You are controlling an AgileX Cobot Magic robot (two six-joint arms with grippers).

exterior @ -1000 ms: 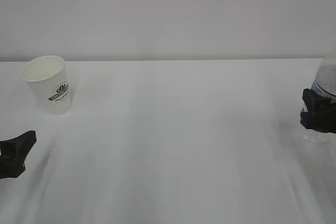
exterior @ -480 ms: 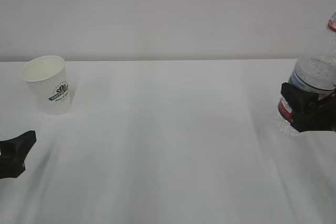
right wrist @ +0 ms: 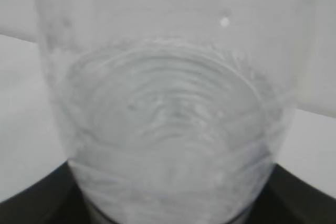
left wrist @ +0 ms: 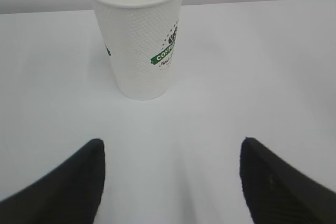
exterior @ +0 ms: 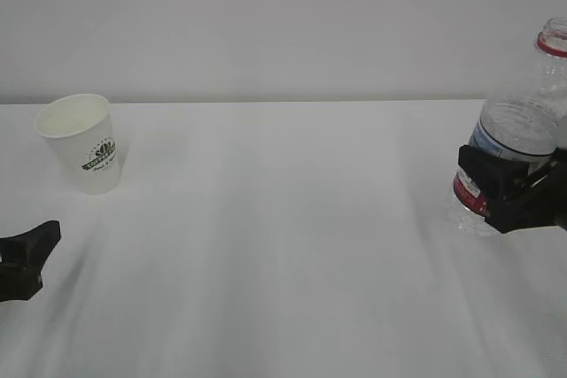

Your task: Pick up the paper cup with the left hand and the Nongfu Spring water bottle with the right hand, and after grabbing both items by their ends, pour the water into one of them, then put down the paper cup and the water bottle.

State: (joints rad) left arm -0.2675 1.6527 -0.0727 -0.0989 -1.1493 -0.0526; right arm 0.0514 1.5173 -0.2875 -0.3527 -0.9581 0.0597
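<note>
With the right hand (exterior: 507, 190) clamping the Nongfu Spring water bottle (exterior: 514, 130) upright, advance the spread left hand (left wrist: 170, 182) squarely around the paper cup (left wrist: 137, 32) standing ahead before closing

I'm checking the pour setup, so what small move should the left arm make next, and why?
Probably ease the left claw forward until its open fingers flank the paper cup. The cup stands upright and untouched just ahead of it, while the right claw already grips the water bottle, tilted above the table.
</note>
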